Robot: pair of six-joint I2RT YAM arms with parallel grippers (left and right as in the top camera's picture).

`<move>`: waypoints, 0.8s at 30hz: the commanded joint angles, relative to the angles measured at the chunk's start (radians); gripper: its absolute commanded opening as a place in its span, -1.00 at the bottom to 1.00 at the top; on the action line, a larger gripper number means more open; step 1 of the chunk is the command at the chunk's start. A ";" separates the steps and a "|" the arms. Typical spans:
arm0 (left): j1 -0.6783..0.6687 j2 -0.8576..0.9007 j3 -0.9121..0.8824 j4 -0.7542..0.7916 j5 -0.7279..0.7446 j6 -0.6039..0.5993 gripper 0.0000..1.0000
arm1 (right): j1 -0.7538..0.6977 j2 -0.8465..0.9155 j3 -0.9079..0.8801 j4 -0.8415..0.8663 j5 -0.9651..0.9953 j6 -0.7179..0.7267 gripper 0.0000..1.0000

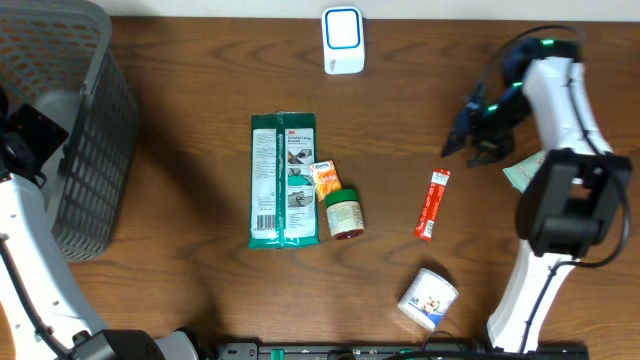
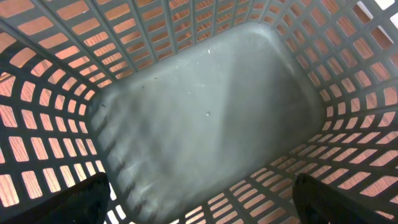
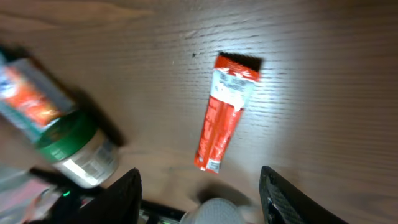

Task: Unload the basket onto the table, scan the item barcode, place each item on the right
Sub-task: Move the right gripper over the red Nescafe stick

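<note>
Hovering above the desk (image 1: 180,290), my right gripper (image 3: 198,193) looks down on the red sachet (image 3: 226,112), which lies flat, printed face up, with clear wood all round it. The jaws stand apart with nothing between them, so I read this gripper as open and empty. The sachet sits almost at the middle of the right wrist view, and I take it to be the item chosen for scanning. It is near the arm, and it stands apart from its neighbours, so a grip on it should disturb nothing else.

The scanner (image 1: 342,40) stands at the far edge of the desk, well apart from the sachet; the item must be carried there. I cannot make out a barcode on the sachet's visible face.

My left gripper (image 2: 199,205) hangs over the grey basket (image 2: 205,118), jaws wide and empty. The basket holds nothing; I judge that scanned goods are meant to go there.

Near the middle of the desk, the jar (image 1: 344,213) and the orange packet (image 1: 324,178) crowd the wipes pack (image 1: 284,180). The white tub (image 1: 428,298) lies alone at the near edge.
</note>
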 commanded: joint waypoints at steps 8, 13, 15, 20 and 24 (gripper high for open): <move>0.003 0.007 0.013 0.000 -0.006 0.013 0.87 | 0.177 -0.014 -0.219 0.091 0.248 0.319 0.05; 0.003 0.007 0.013 0.000 -0.006 0.013 0.87 | 0.212 -0.014 -0.319 0.169 0.262 0.373 -0.09; 0.003 0.008 0.013 -0.001 -0.006 0.013 0.87 | 0.224 -0.014 -0.352 0.221 0.261 0.403 -0.18; 0.003 0.008 0.013 -0.001 -0.006 0.013 0.87 | 0.230 -0.014 -0.373 0.322 0.171 0.498 -0.66; 0.003 0.007 0.013 -0.001 -0.006 0.013 0.87 | 0.230 -0.014 -0.373 0.441 -0.037 0.550 -0.67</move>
